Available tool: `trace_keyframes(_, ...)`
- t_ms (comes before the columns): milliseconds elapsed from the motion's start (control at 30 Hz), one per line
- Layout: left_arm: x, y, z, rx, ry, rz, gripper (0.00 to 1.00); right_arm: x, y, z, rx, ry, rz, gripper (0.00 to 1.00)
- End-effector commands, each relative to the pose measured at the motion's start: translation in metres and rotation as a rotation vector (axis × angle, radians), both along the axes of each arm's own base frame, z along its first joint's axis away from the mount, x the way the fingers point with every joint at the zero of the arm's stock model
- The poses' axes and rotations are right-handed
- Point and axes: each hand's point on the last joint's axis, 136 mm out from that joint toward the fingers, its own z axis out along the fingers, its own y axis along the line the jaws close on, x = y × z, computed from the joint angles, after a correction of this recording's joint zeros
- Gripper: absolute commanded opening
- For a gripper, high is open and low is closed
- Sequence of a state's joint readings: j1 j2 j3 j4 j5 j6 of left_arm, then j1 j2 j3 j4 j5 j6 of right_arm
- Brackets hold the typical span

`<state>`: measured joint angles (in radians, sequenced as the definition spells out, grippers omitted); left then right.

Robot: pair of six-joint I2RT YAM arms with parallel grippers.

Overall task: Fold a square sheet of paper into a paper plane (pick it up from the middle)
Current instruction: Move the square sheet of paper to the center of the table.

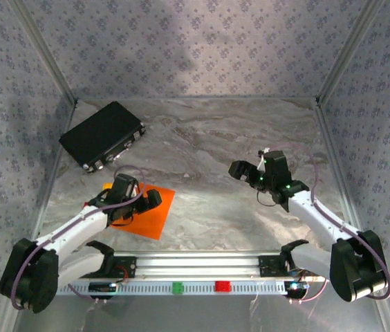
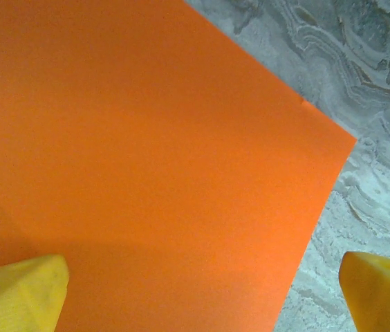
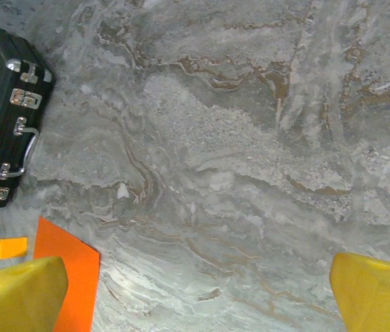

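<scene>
Poised with left pincer (image 1: 142,199) spread wide and empty over the paper (image 1: 156,213), flat and unfolded at 8 o'clock on the tabletop (image 1: 209,138). No crease yet: middle pickup and all folds left. Right pincer (image 1: 247,173) likewise wide, at 3 o'clock. Case (image 1: 103,135) at 10, red block (image 1: 222,286) near 6; nothing blocking.

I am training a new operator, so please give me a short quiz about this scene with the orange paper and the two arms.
1. True or false: the square sheet of paper is already folded into a plane.
2. What lies at the far left of the table? A) black case B) green bowl C) white cup
3. Which gripper is above the paper, and how do its jaws stand?
Key: 1 false; 2 A; 3 the left gripper, open.
</scene>
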<state>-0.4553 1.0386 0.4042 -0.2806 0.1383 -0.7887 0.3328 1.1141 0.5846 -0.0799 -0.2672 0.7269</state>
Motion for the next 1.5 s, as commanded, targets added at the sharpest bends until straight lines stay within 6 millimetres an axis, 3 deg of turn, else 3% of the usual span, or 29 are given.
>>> trace_keyframes(0,0.006,-0.01,-0.001,-0.03,0.004,0.032,1.0,-0.004,-0.007,-0.013,-0.021,0.045,-0.047,0.99)
trace_keyframes(333,0.025,-0.051,-0.005,-0.087,0.025,0.137,1.0,-0.006,-0.015,-0.017,-0.054,0.073,-0.08,0.99)
trace_keyframes(600,0.04,-0.117,-0.005,-0.144,0.029,0.107,1.0,-0.015,-0.04,-0.033,-0.105,0.169,-0.203,0.99)
trace_keyframes(700,0.045,-0.139,0.007,-0.136,-0.011,0.024,1.0,-0.016,-0.042,-0.032,-0.089,0.173,-0.223,0.99)
trace_keyframes(800,0.05,-0.136,0.019,0.01,-0.054,-0.105,1.0,-0.016,-0.04,-0.029,-0.065,0.156,-0.218,0.99)
trace_keyframes(933,0.055,-0.118,0.021,0.226,-0.074,-0.283,1.0,-0.012,-0.029,-0.025,-0.037,0.127,-0.156,0.99)
trace_keyframes(1133,0.057,-0.117,0.007,0.188,0.022,-0.424,1.0,-0.009,-0.017,-0.024,-0.03,0.149,-0.107,0.99)
trace_keyframes(1467,0.05,-0.128,-0.015,0.089,0.142,-0.331,0.97,-0.01,-0.015,-0.027,-0.04,0.16,-0.117,0.99)
